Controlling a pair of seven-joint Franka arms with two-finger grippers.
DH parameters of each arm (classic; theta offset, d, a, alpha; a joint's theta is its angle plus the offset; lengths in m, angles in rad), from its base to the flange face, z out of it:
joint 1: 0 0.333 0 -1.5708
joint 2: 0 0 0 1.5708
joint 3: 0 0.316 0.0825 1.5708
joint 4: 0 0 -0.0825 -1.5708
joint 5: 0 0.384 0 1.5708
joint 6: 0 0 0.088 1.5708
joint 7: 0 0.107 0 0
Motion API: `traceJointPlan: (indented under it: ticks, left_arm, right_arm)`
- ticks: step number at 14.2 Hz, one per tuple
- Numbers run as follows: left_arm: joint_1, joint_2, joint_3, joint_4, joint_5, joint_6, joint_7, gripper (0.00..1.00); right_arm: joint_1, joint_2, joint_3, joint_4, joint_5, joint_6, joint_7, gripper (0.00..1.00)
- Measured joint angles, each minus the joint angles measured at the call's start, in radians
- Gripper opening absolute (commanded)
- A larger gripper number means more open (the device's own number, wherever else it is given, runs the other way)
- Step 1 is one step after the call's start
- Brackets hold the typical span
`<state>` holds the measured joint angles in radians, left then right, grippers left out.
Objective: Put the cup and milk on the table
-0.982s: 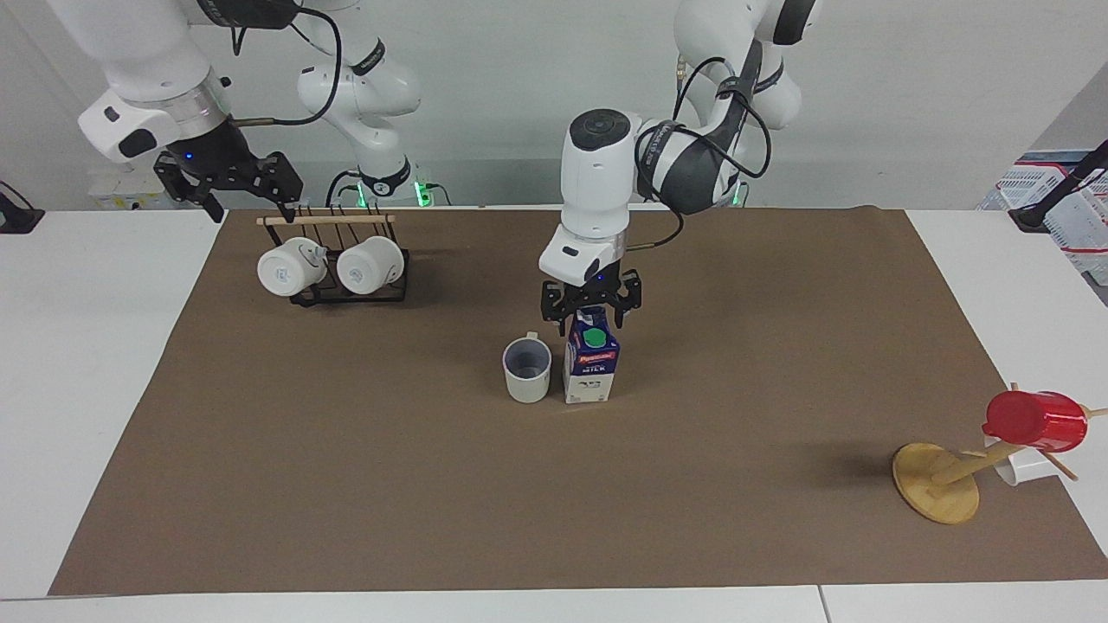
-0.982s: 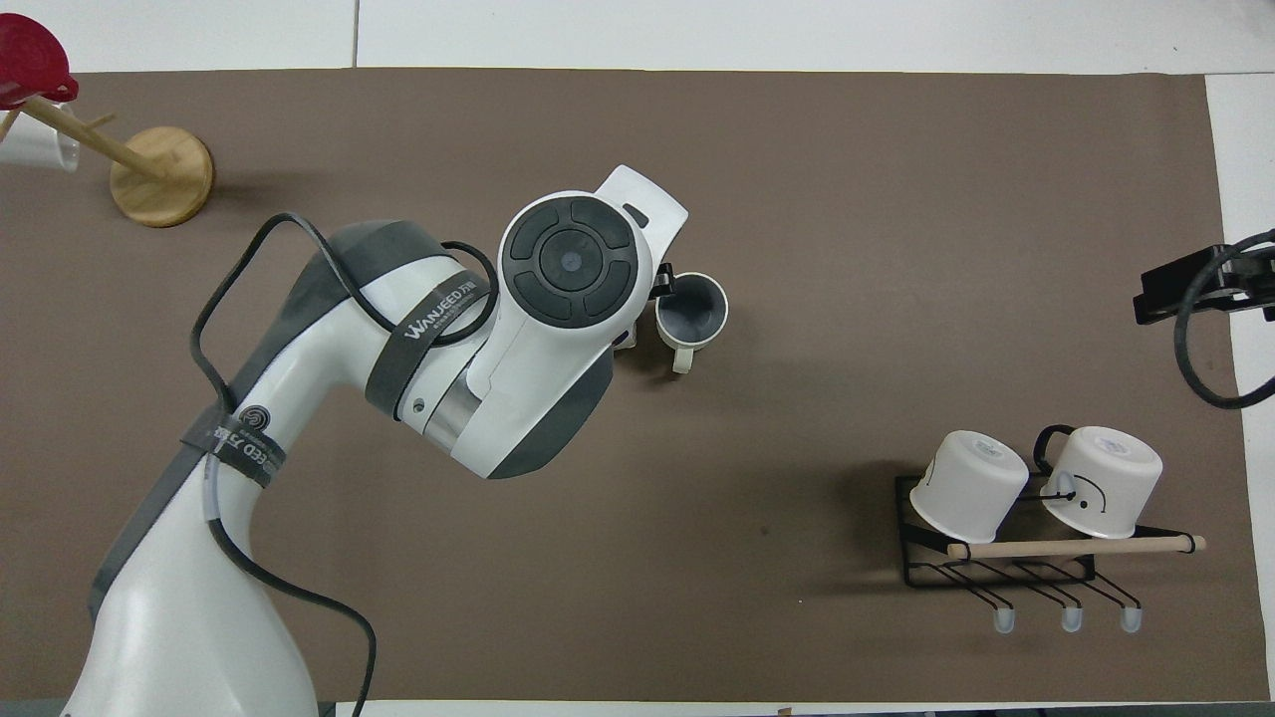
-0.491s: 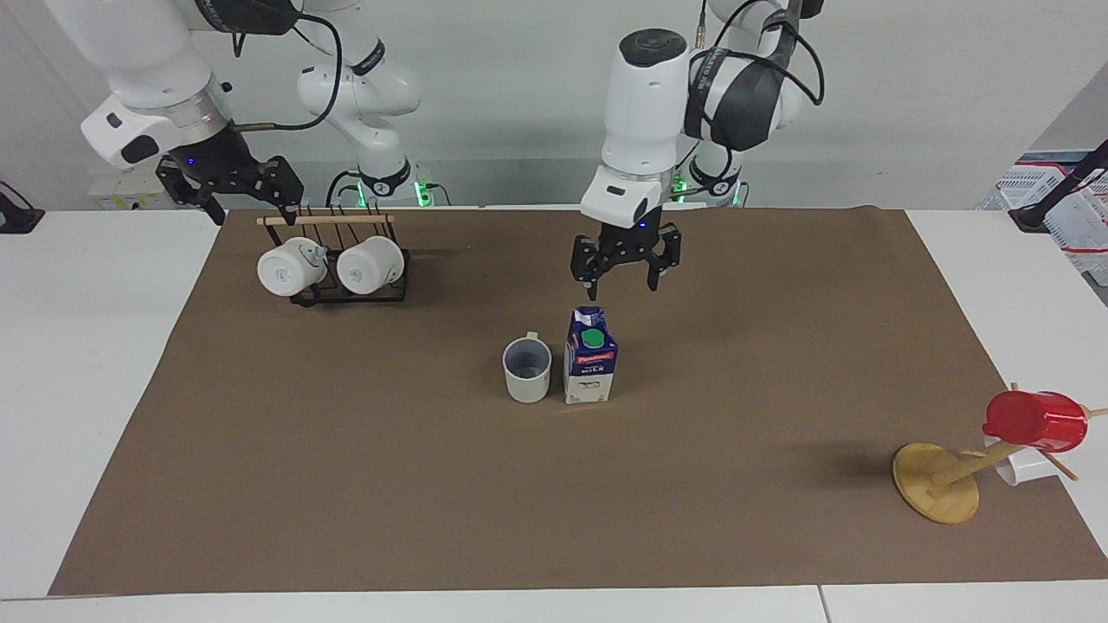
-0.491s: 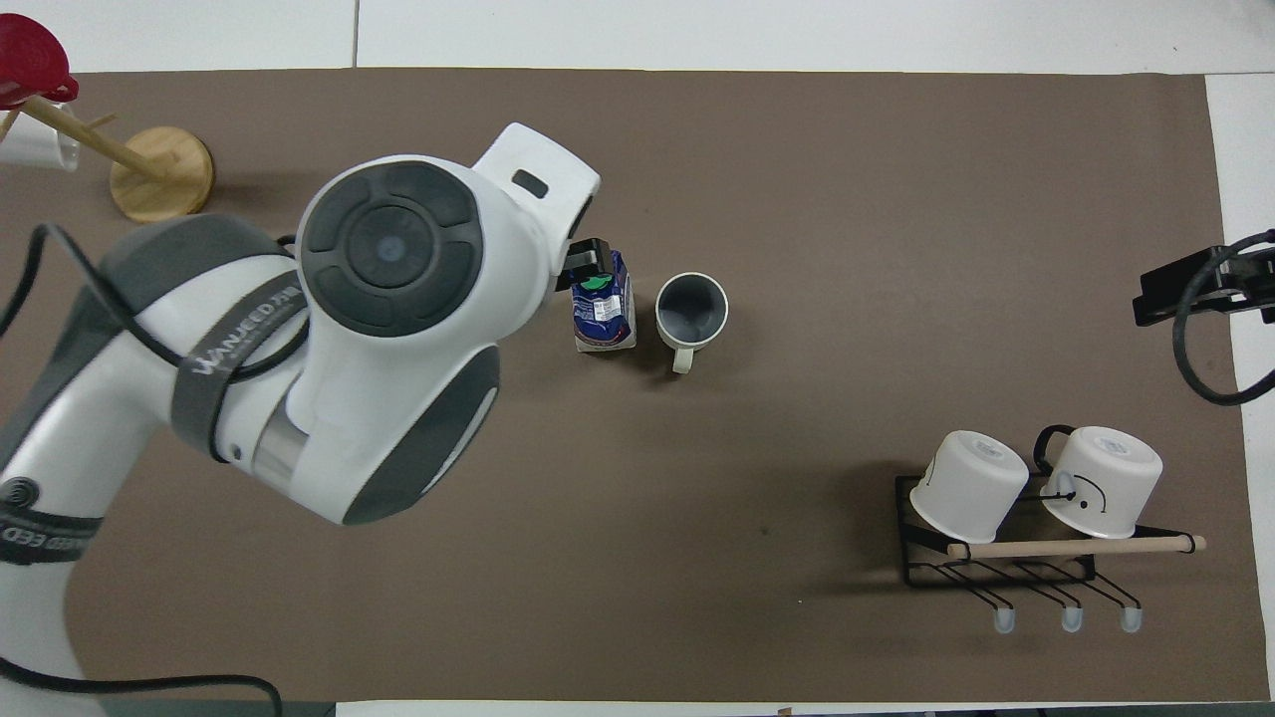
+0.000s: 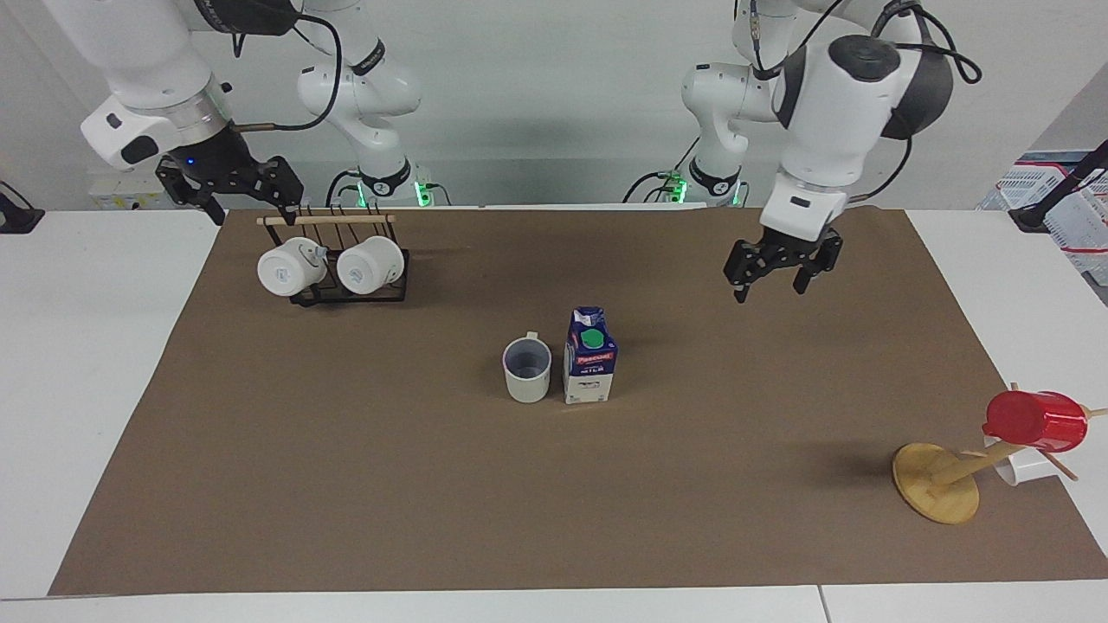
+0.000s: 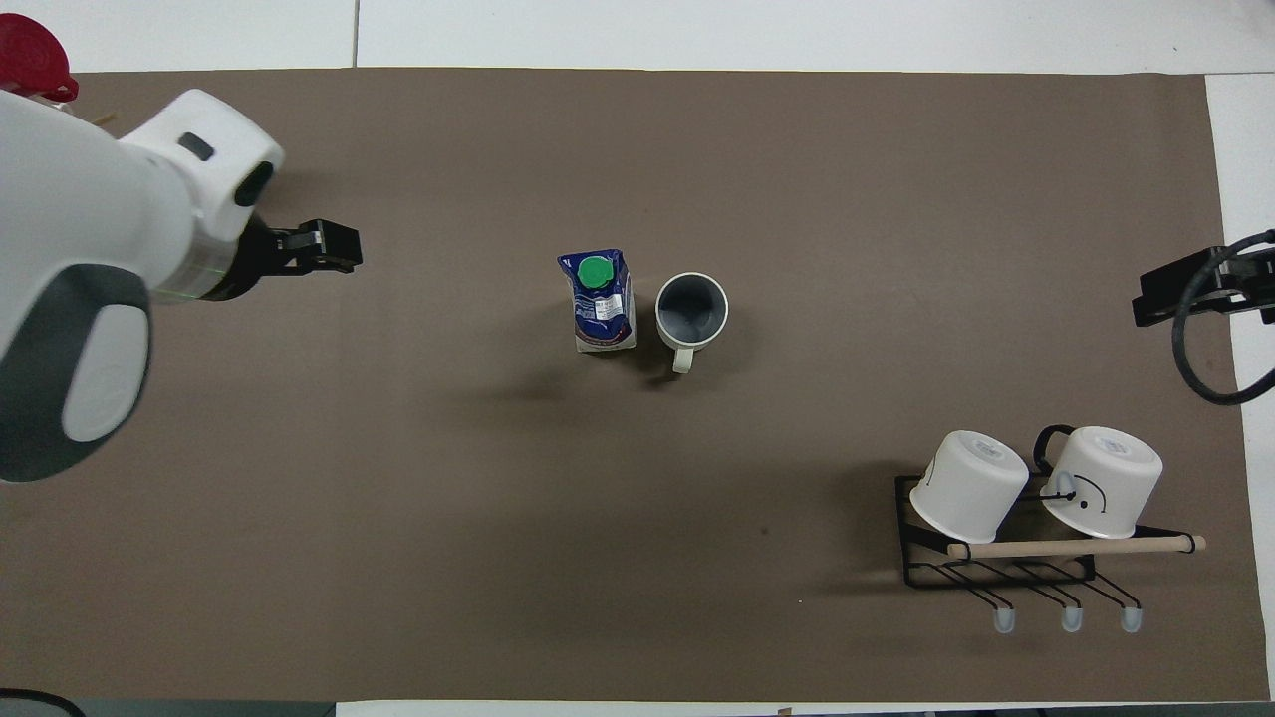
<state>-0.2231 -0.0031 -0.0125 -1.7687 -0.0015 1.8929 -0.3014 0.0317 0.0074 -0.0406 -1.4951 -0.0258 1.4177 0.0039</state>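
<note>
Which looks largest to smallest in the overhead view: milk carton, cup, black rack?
1. Black rack, widest by far.
2. Milk carton and cup: about alike; the carton stands taller, nearer the camera, so unranked.

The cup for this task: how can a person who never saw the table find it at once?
Look at the middle of the brown sheet on the table. There the cup stands upright beside the milk. Unlike the two white mugs on the rack, its inside is grey-blue.
</note>
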Motion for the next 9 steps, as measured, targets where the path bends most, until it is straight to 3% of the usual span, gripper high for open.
traceJointPlan:
  ticks: [5,9]
  left_arm:
    - [0.157,-0.041,0.006,0.018,-0.039,-0.093,0.209,1.0]
    - [0.212,-0.045,0.007,0.126,-0.039,-0.188,0.222,1.0]
  right_arm:
    - [0.0,0.0,0.0,0.0,0.0,0.0,0.0,1.0]
    - [0.0,0.0,0.0,0.0,0.0,0.0,0.0,1.0]
